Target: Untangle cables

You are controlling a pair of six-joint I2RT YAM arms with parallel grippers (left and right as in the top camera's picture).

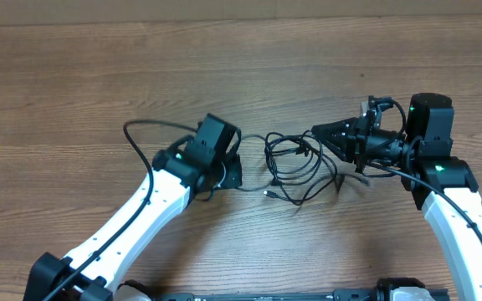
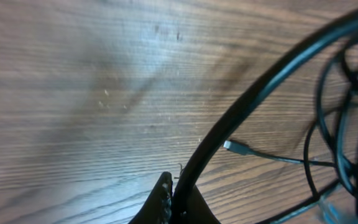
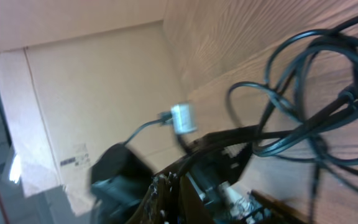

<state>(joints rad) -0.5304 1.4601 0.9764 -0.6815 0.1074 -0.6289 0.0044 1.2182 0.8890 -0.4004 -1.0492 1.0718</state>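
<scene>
A loose tangle of thin black cables (image 1: 295,163) hangs above the wooden table between my two arms. My left gripper (image 1: 229,174) stands at the tangle's left edge, shut on one black cable (image 2: 260,93) that arcs up and right from its jaws (image 2: 171,180). A small plug end (image 2: 229,145) lies on the wood just to the right of it. At the tangle's right edge my right gripper (image 1: 316,132) points left; its jaws (image 3: 178,176) are shut on a cable strand. A silvery plug (image 3: 183,118) hangs just above them, and cable loops (image 3: 291,137) spread to the left.
Bare wooden tabletop (image 1: 241,58) extends on all sides of the tangle. The left arm's own thicker black wire (image 1: 141,134) loops out to the left. A cardboard box (image 3: 86,93) stands beyond the table edge in the right wrist view.
</scene>
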